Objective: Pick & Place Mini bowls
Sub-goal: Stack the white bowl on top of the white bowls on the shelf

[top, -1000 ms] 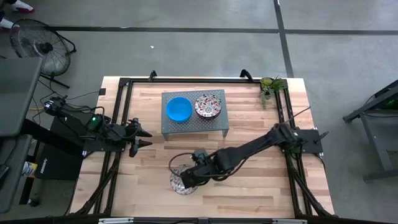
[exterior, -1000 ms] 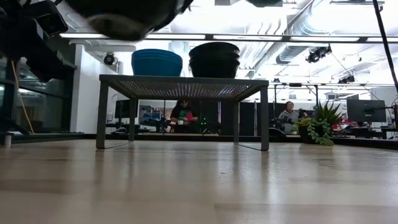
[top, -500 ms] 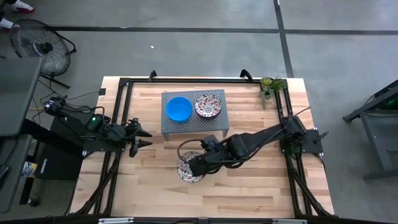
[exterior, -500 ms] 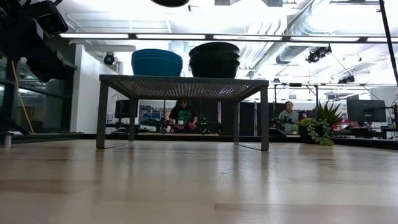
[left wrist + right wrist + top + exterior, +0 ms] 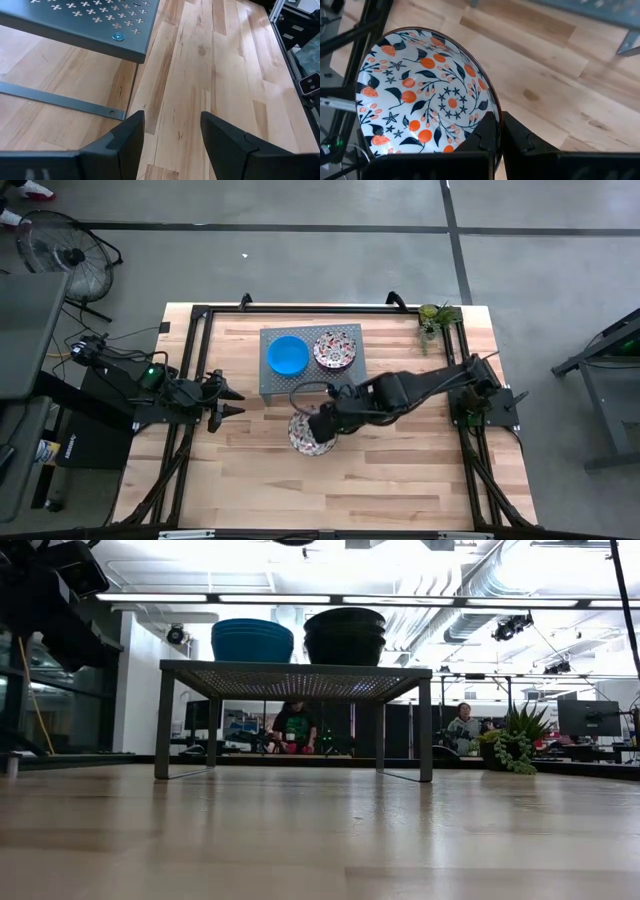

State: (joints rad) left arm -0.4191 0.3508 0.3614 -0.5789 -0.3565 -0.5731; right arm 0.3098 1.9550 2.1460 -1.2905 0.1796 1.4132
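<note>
A white mini bowl with a red-and-dark floral pattern (image 5: 425,95) hangs in my right gripper (image 5: 499,126), which is shut on it. In the high view this bowl (image 5: 306,435) is above the table, just near of the grey perforated stand (image 5: 345,380). On the stand sit a blue bowl (image 5: 287,355) and a floral bowl (image 5: 335,350). The low view shows them as a blue stack (image 5: 252,640) and a dark stack (image 5: 345,635). My left gripper (image 5: 172,135) waits open at the table's left (image 5: 228,402), holding nothing. My right gripper holds the floral bowl by its rim (image 5: 492,107), on the bowl's right side. One finger (image 5: 485,132) is inside the bowl and the other (image 5: 520,137) is outside. The fingers slant down from the table's right. The bowl is lifted clear of the table, mouth up.
A black frame (image 5: 200,315) runs around the wooden table top. A small potted plant (image 5: 436,315) stands at the far right corner. Bare wood (image 5: 380,480) lies near of the stand. People sit in the room beyond the table (image 5: 293,725).
My right gripper has risen and gone toward the table's far edge and a little to the right, nearer the stand, carrying the floral bowl. In the low view the bowl has gone up out of the picture's top.
</note>
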